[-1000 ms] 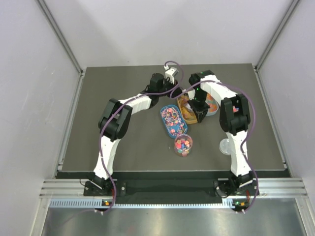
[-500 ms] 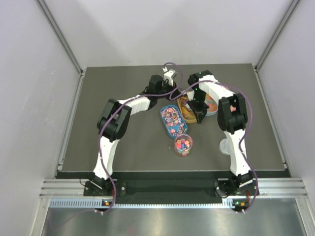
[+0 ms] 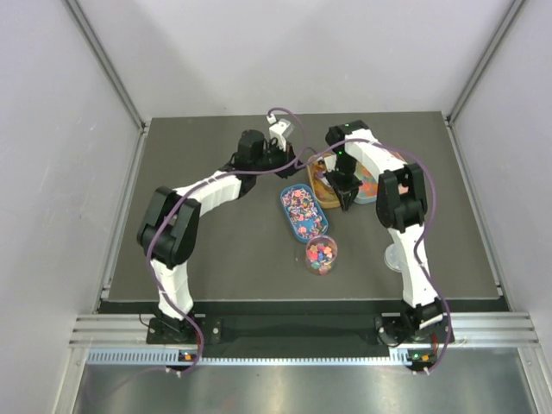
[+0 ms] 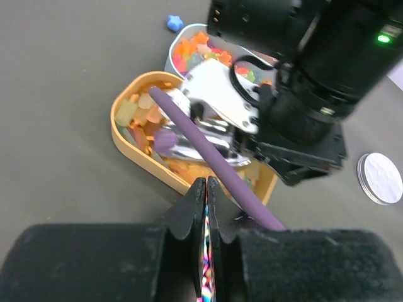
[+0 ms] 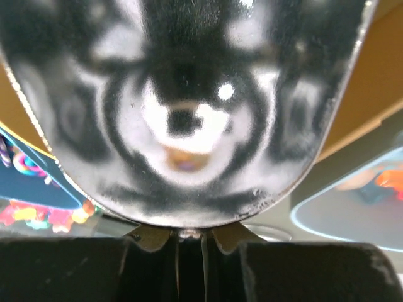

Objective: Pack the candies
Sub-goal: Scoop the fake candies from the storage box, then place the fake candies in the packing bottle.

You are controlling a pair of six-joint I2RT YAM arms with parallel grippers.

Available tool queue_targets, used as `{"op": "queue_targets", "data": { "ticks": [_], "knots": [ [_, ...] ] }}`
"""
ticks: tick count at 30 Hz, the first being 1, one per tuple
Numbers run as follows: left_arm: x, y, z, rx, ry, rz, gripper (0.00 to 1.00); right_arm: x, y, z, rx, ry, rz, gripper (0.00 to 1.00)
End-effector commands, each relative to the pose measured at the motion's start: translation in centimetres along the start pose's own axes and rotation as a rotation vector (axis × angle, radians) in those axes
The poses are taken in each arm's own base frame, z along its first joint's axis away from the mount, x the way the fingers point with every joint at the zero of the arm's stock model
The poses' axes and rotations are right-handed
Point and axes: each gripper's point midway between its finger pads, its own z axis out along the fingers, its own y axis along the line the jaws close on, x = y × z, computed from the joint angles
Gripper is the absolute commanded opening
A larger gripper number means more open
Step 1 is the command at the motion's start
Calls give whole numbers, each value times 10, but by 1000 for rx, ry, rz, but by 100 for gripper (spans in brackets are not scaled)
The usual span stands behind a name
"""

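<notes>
While the right gripper [image 5: 189, 244] is squeezed shut on the handle of the shiny metal scoop [image 5: 189, 107], the scoop's bowl is down inside the orange oval tray [image 4: 143, 160]. That tray holds orange and yellow gummy candies [image 4: 140, 116]. Touching it on the far right side is a pale blue oval tray [image 4: 171, 55] with more bright candies in it. One small blue star candy [image 4: 174, 23] lies alone on the dark grey bench [image 3: 216, 259], just past that tray.

Just left of the orange tray, the left gripper [image 4: 206, 201] hangs with its fingers almost touching. A thin strip of many colours shows in the slit between them, but I cannot tell if it is being held. A purple cable [image 4: 208, 157] runs across in front of it.

Nearer to the arms sits a dark blue oval tray [image 3: 285, 200] full of tiny sprinkle candies. Just near of it stands a clear round cup [image 3: 321, 255] holding colourful pieces. A clear round lid [image 3: 396, 256] lies flat to the right of the cup.
</notes>
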Motion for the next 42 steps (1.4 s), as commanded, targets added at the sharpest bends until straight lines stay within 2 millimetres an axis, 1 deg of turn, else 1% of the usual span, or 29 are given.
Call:
{"op": "queue_targets", "data": {
  "ticks": [1,9,10,12,13,14,16,17,18,19,21,23,24,25,27,28,30,31,32,33,34,35,36,37,38,39,40,41,42],
  "knots": [
    [-23,-31,-18,90,-44,77,8,-57,-4,11,47,-183,-45,0],
    [-14,-29,-41,56,1,73,8,-66,-6,5,65,-253,-70,0],
    [-13,-28,-44,49,10,69,8,-59,-6,14,59,-231,-68,0],
    [-15,-27,-49,37,13,77,8,-57,-3,12,54,-266,-62,0],
    [-15,-28,-51,31,16,77,8,-56,-4,23,53,-277,-56,0],
    [-14,-27,-55,22,27,73,8,-57,-5,16,57,-315,-52,0],
    [-17,-27,-59,6,31,81,8,-56,-5,26,60,-347,-48,0],
    [-16,-28,-63,-1,40,77,8,-56,-4,18,64,-383,-44,0],
    [-16,-26,-65,-17,45,81,8,-49,-5,27,64,-376,-43,0],
    [-17,-26,-68,-25,45,83,8,-56,-5,16,75,-442,-48,0],
    [-13,-26,-72,-37,64,81,8,-51,-7,18,94,-458,-54,0],
    [-12,-26,-76,-45,74,83,8,-59,-10,2,117,-547,-79,0],
    [-10,-26,-78,-49,84,86,8,-55,-12,5,133,-554,-85,0],
    [-11,-23,-78,-67,81,93,8,-63,-14,-12,161,-635,-112,0],
    [-3,-22,-82,-79,118,84,8,-58,-17,-14,186,-668,-125,0],
    [-3,-20,-83,-92,123,83,8,-57,-16,-29,202,-705,-147,0],
    [-10,-17,-85,-121,125,76,7,-46,-16,-43,221,-703,-183,0],
    [-7,-14,-88,-135,149,53,7,-39,-15,-64,255,-724,-262,0],
    [-12,-11,-90,-156,146,33,7,-30,-17,-75,277,-717,-299,0],
    [-13,-9,-92,-167,149,22,7,-12,-17,-75,282,-668,-348,0],
    [-12,-5,-96,-186,156,10,7,4,-19,-94,328,-663,-465,0],
    [-15,-3,-98,-207,150,14,7,15,-21,-102,355,-652,-508,0],
    [-16,-2,-100,-214,148,25,7,35,-26,-97,380,-587,-605,0],
    [-18,-3,-104,-220,142,38,7,51,-26,-115,415,-613,-659,0],
    [-17,-1,-105,-233,144,45,7,61,-26,-117,434,-602,-711,0],
    [-17,6,-108,-274,144,50,7,75,-27,-111,440,-573,-758,0],
    [-16,11,-110,-288,147,55,6,90,-26,-121,478,-567,-854,0],
    [-14,16,-111,-303,150,62,6,98,-26,-121,490,-558,-894,0],
    [-14,21,-113,-320,146,61,6,106,-32,-121,530,-522,-925,0]
  ]
}}
